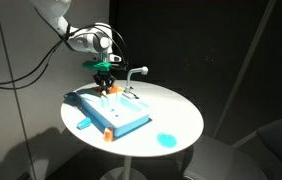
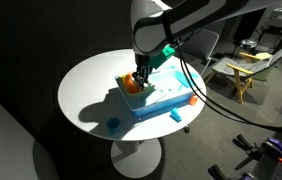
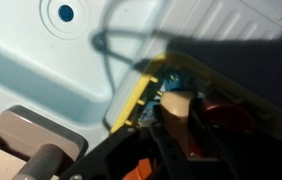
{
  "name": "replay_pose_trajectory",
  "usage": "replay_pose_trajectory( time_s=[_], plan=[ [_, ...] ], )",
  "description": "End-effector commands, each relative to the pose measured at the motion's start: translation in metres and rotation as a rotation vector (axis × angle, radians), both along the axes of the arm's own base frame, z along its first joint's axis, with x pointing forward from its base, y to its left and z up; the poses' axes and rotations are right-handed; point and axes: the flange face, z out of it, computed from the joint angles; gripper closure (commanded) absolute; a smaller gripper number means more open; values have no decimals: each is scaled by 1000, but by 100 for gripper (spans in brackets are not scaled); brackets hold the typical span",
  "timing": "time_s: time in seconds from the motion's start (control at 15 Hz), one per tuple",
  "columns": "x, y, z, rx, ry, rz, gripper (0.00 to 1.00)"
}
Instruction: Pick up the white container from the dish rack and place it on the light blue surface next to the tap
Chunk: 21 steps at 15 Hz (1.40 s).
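Under the hand (image 1: 105,80): dish rack (image 1: 110,93); white container between the fingers.
Hand: clenched; whether tight around it, unclear.
Risk: a weak pinch could drop it short of the tap (image 1: 134,72).

1. I see the flat light blue rectangular toy sink unit with a raised rim (image 1: 126,116) lying level; the wrist view shows its moulded top (image 3: 41,50) with a round hole.
2. The small yellow open-frame dish rack (image 1: 109,93) sits on the unit's far part, seen in both exterior views (image 2: 131,86).
3. The thin grey-white gooseneck tap (image 1: 132,74) stands upright just right of the rack, its spout arching rightward.
4. I can make out the small white container.
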Motion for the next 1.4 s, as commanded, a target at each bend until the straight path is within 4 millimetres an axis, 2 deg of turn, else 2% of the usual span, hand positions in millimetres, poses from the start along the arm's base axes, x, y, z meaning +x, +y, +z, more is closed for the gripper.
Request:
replay_pose_trajectory(
  time_s=[0.0, 0.67, 1.33],
  plan=[
    [4, -2, 15, -7, 1, -5, 92],
    [2, -7, 43, -2, -38, -10, 92],
    [-14, -12, 91, -15, -67, -37, 92]
  ],
)
